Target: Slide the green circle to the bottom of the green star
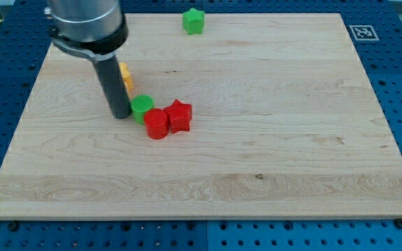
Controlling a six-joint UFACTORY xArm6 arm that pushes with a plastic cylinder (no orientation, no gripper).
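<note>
The green circle (143,107) sits at the board's left centre, touching the red circle (156,124) on its lower right. My tip (121,115) is down on the board just left of the green circle, against its left side. The green star (194,21) stands far off at the view's top, near the board's top edge. The rod and arm hide much of the yellow blocks (125,77) behind them.
A red star (179,116) touches the red circle's right side. The wooden board (257,139) lies on a blue perforated table. A black-and-white marker (363,32) sits at the top right corner. The blue blocks are hidden behind the arm.
</note>
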